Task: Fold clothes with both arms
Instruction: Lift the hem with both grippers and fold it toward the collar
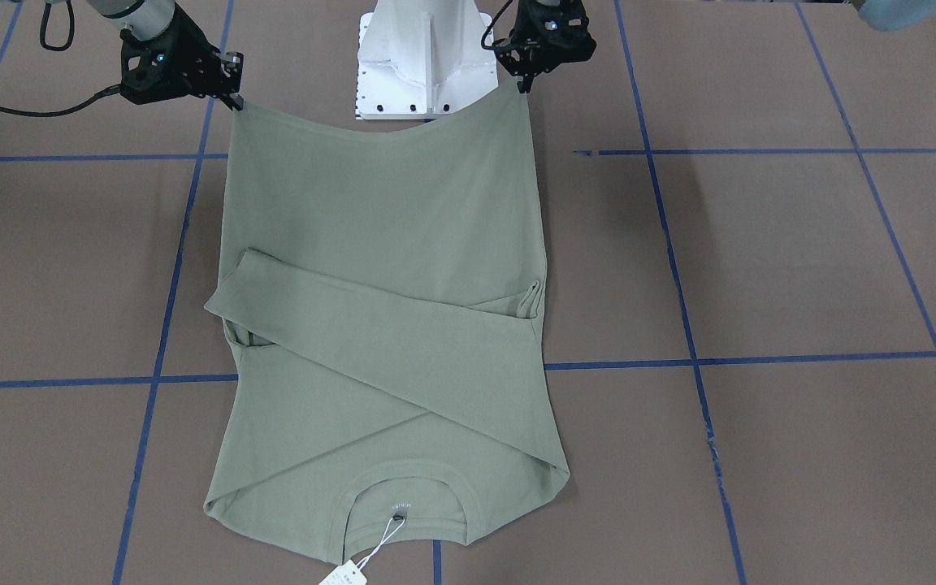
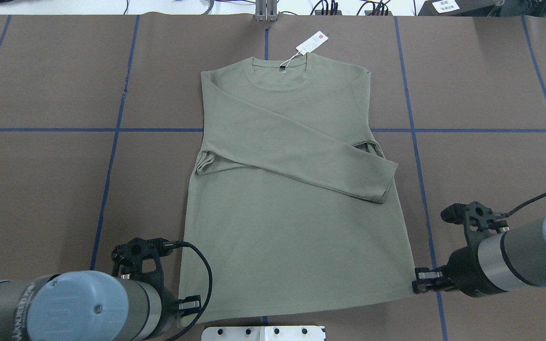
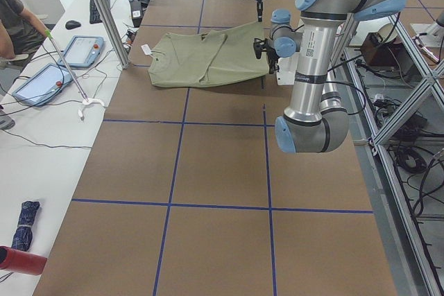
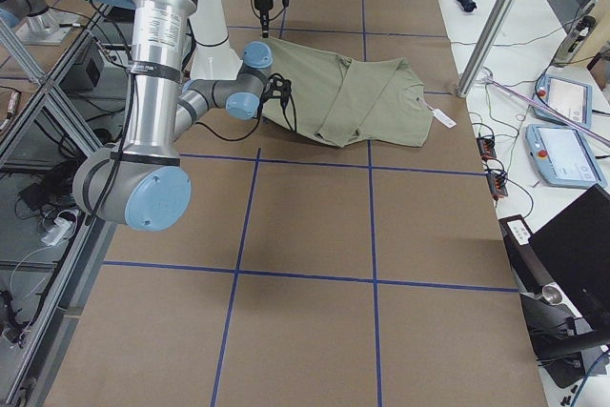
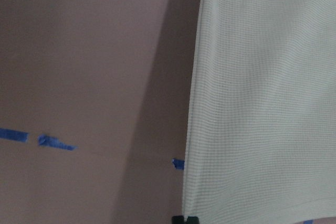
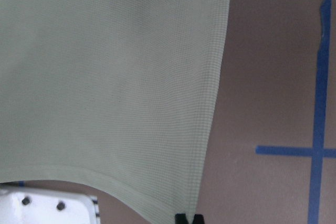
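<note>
The sage-green shirt (image 2: 292,237) lies only partly on the brown table with both sleeves crossed over its body and its collar at the far side. The white hang tag (image 2: 312,42) rests beyond the collar. My left gripper (image 2: 192,303) is shut on the hem's left corner, with the fingertips pinching the fabric edge in the left wrist view (image 5: 185,219). My right gripper (image 2: 417,282) is shut on the hem's right corner, as the right wrist view (image 6: 189,217) also shows. In the front-facing view the hem (image 1: 387,130) hangs slightly raised and sags between the two grippers.
The white pedestal base (image 1: 423,57) stands right behind the hem. Blue tape lines (image 2: 112,130) grid the table. A side bench with tablets (image 3: 41,81) and a seated person runs along the far long edge. A red cylinder (image 3: 21,260) lies there too.
</note>
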Tool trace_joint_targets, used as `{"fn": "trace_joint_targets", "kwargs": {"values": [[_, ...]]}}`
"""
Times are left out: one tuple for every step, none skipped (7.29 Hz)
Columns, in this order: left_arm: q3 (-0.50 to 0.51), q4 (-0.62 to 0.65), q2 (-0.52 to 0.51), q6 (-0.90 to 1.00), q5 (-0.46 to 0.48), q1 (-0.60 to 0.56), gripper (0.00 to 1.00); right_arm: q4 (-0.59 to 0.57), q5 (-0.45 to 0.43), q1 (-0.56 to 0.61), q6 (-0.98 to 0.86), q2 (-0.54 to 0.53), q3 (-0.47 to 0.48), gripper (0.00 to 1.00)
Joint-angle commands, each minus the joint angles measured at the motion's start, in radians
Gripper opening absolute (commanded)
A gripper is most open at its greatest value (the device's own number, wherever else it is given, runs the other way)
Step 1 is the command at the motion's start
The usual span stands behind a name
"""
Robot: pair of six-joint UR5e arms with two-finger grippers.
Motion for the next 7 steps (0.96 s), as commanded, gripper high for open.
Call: {"fn": "trace_joint_targets", "kwargs": {"values": [[-0.129, 0.145, 0.004, -0.001, 0.004, 0.065, 0.00, 0.014, 0.112, 0.003, 0.001, -0.074, 0.090, 0.00], [-0.125, 0.148, 0.007, 0.002, 0.002, 0.065, 0.00, 0.022, 0.112, 0.003, 0.001, -0.071, 0.089, 0.00], [-0.114, 0.148, -0.001, 0.015, 0.002, 0.056, 0.00, 0.024, 0.109, 0.007, -0.001, -0.061, 0.075, 0.00], [-0.088, 0.144, -0.008, 0.030, 0.002, 0.027, 0.00, 0.024, 0.100, 0.045, -0.011, -0.032, 0.042, 0.00], [-0.068, 0.141, -0.018, 0.097, 0.001, -0.051, 0.00, 0.024, 0.100, 0.121, -0.014, 0.034, -0.018, 0.00], [-0.051, 0.141, -0.047, 0.180, -0.004, -0.150, 0.00, 0.024, 0.100, 0.201, -0.033, 0.120, -0.085, 0.00], [-0.015, 0.141, -0.083, 0.253, -0.010, -0.251, 0.00, 0.024, 0.100, 0.278, -0.042, 0.178, -0.132, 0.00]]}}
